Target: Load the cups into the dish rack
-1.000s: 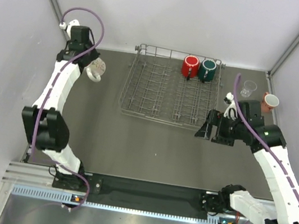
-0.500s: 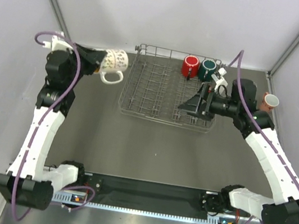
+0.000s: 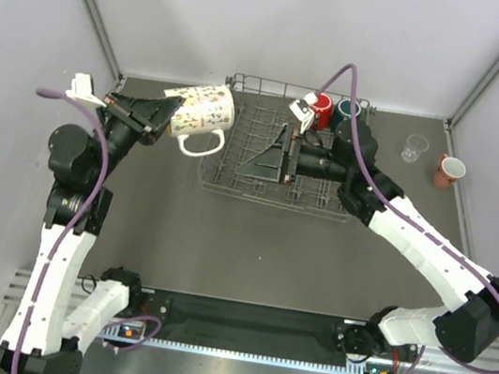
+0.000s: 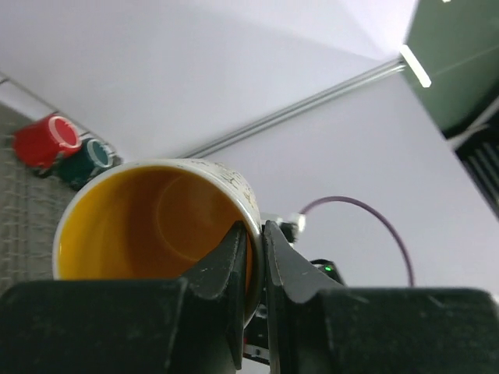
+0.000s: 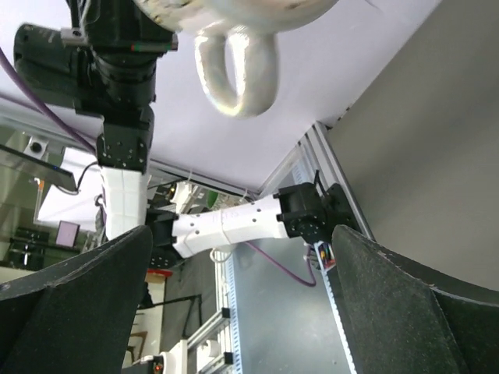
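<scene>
nearest, the left pincer (image 3: 159, 119) is clenched on the rim of the white speckled mug (image 3: 203, 111), one finger inside the orange bowl and one outside in its wrist view. over the last second it has carried that mug up off the table (image 3: 222, 240) on the left and swung it to the left edge of the dish rack (image 3: 225, 159), where it is held on its side in the air, handle toward the near side. the right pincer (image 3: 262, 156) has crossed from the rack's right flank to above its middle, jaws spread wide and holding nothing, facing the mug; a handover or a guided placing looks likely. farther back, the red mug (image 3: 322, 106) and dark green mug (image 3: 347, 112) sit in the rack's far corner, so two cups are loaded. the clear glass (image 3: 415, 149) and salmon-pink mug (image 3: 449, 169) wait on the table at far right.
</scene>
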`<action>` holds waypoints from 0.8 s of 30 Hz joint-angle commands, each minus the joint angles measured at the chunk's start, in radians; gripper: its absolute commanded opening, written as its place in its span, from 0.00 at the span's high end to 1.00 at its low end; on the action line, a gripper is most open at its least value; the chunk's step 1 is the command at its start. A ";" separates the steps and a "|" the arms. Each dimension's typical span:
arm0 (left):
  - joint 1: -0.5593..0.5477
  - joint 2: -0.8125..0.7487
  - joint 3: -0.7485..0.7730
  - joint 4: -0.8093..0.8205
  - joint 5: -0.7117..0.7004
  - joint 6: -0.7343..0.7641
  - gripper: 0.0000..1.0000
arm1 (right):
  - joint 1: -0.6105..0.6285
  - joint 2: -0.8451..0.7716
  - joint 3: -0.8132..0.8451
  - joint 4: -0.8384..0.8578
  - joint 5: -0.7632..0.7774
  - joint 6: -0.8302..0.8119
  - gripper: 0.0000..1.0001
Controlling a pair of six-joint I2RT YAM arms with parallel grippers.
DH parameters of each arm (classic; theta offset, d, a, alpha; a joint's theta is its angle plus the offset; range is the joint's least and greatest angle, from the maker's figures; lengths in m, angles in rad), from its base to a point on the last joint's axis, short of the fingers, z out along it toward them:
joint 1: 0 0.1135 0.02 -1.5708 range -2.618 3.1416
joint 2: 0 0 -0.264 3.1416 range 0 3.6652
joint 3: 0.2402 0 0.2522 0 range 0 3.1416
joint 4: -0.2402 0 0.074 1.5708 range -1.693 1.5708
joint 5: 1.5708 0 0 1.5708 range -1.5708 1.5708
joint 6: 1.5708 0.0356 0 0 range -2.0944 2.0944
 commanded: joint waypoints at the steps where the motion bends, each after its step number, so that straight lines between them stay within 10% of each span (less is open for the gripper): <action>1: 0.003 -0.084 -0.013 0.249 0.018 -0.126 1.00 | 0.051 0.012 0.073 0.118 0.054 0.015 0.01; 24: 0.003 -0.210 -0.081 0.215 0.012 -0.183 1.00 | 0.219 0.176 0.157 0.326 0.263 0.115 0.26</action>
